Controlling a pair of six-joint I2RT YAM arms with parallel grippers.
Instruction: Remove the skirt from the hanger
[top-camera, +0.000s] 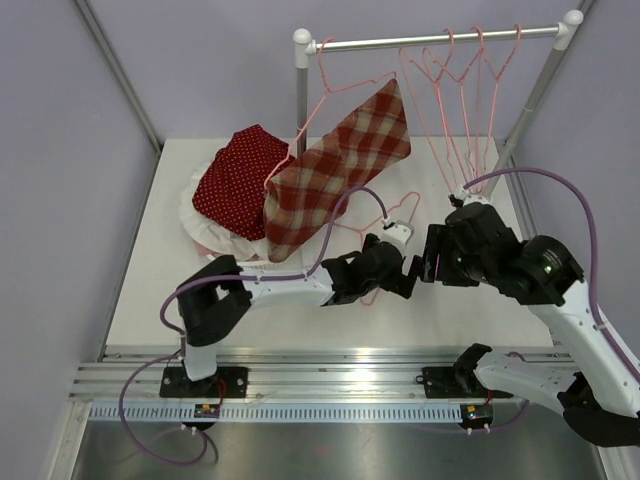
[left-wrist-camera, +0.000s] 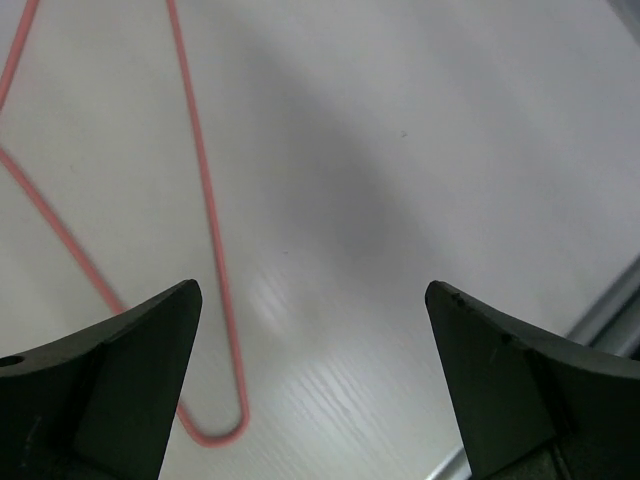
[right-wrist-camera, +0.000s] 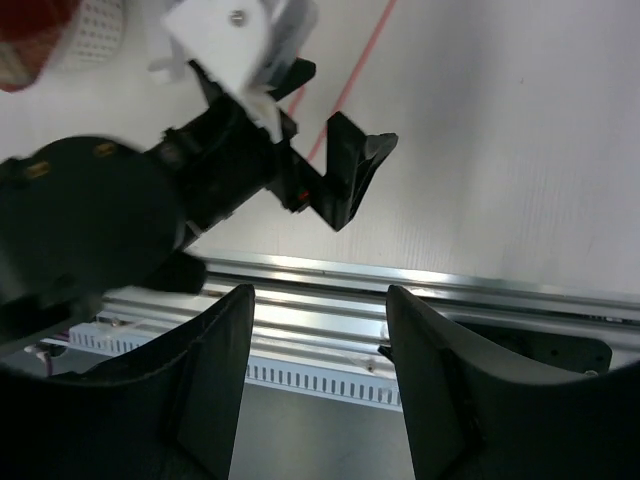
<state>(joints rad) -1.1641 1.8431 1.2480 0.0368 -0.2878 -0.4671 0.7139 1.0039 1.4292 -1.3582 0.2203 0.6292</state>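
A red and cream plaid skirt (top-camera: 340, 165) hangs slanted on a pink hanger (top-camera: 345, 85) hooked at the left end of the rack's rod (top-camera: 430, 40). Its lower end rests on the clothes pile on the table. My left gripper (top-camera: 408, 272) is open and empty, low over the table to the right of the skirt's lower end. In the left wrist view (left-wrist-camera: 312, 320) a loose pink hanger (left-wrist-camera: 205, 200) lies on the table under it. My right gripper (top-camera: 432, 258) is open and empty, close beside the left one. In the right wrist view (right-wrist-camera: 320, 330) it faces the near rail.
A red dotted garment (top-camera: 235, 180) with a white lace edge lies at the table's back left. Several empty pink hangers (top-camera: 465, 100) hang on the rod at the right. The loose hanger (top-camera: 400, 212) lies mid-table. The left arm (right-wrist-camera: 100, 220) shows in the left part of the right wrist view. A metal rail (top-camera: 320, 375) runs along the near edge.
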